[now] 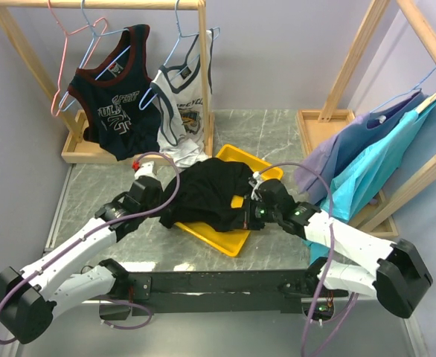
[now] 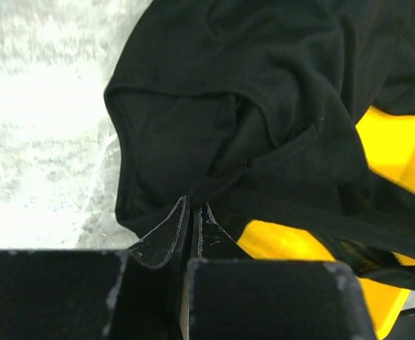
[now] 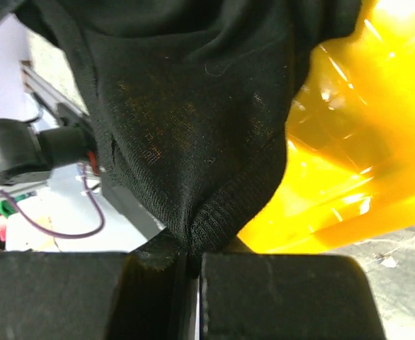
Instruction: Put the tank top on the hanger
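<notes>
My left gripper point(image 2: 193, 212) and right gripper point(image 3: 192, 258) each pinched the one black tank top point(image 1: 203, 193), bunched over the single yellow tray point(image 1: 229, 242); the lone pink hanger point(image 1: 63, 71) hung on the left wooden rack point(image 1: 129, 4).

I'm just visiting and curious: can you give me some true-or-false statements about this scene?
The left pincer and right pincer both pinch the black tank top. True.
The tank top hangs on the pink hanger. False: it is bunched over the yellow tray; the hanger is bare.
The navy jersey hangs on the wooden rack. True.
The white jersey lies on the table. False: it hangs beside the navy one.
</notes>
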You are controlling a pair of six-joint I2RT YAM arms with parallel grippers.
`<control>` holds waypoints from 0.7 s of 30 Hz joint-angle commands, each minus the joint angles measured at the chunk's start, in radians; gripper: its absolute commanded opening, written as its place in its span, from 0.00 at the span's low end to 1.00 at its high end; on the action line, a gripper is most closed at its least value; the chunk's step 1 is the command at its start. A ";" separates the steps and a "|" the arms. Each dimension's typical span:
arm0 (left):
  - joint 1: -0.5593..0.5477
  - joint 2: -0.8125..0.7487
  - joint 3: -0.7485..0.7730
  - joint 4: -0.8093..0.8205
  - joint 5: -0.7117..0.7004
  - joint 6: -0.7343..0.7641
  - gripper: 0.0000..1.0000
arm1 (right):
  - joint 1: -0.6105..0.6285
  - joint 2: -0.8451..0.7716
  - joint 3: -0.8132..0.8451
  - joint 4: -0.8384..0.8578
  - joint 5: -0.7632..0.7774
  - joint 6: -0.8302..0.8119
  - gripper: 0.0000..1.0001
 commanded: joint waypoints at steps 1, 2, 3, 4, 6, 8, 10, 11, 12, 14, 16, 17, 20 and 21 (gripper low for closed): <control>0.004 -0.022 -0.026 0.094 0.009 -0.081 0.01 | 0.021 0.062 -0.005 0.076 0.005 -0.024 0.00; 0.004 -0.016 -0.035 0.098 0.010 -0.086 0.01 | 0.033 0.073 0.004 0.067 0.038 -0.036 0.00; 0.004 -0.006 -0.038 0.112 0.018 -0.087 0.01 | 0.037 0.082 0.011 0.060 0.052 -0.044 0.02; 0.004 0.001 -0.040 0.114 0.015 -0.089 0.01 | 0.040 0.094 0.015 0.059 0.061 -0.047 0.03; 0.004 0.017 -0.038 0.114 0.007 -0.089 0.02 | 0.044 0.099 0.027 0.056 0.092 -0.056 0.13; 0.004 0.022 -0.037 0.109 -0.005 -0.088 0.09 | 0.047 0.107 0.042 0.031 0.109 -0.072 0.28; 0.004 0.017 -0.038 0.104 -0.019 -0.086 0.12 | 0.053 0.096 0.059 0.010 0.156 -0.082 0.44; 0.004 0.016 -0.043 0.101 -0.025 -0.089 0.14 | 0.053 0.091 0.065 -0.019 0.175 -0.093 0.48; 0.004 0.005 -0.044 0.098 -0.031 -0.091 0.14 | 0.053 0.088 0.076 -0.041 0.218 -0.102 0.56; 0.004 -0.002 -0.049 0.098 -0.033 -0.091 0.18 | 0.053 0.082 0.111 -0.096 0.250 -0.127 0.57; 0.004 -0.007 -0.047 0.095 -0.029 -0.086 0.24 | 0.055 0.072 0.136 -0.111 0.273 -0.133 0.59; 0.004 -0.009 -0.047 0.091 -0.028 -0.081 0.31 | 0.052 0.067 0.142 -0.118 0.273 -0.136 0.59; 0.004 -0.044 -0.035 0.066 -0.048 -0.071 0.57 | 0.055 0.049 0.171 -0.130 0.287 -0.144 0.62; 0.004 -0.077 -0.030 0.060 -0.051 -0.063 0.59 | 0.055 0.042 0.179 -0.131 0.289 -0.147 0.63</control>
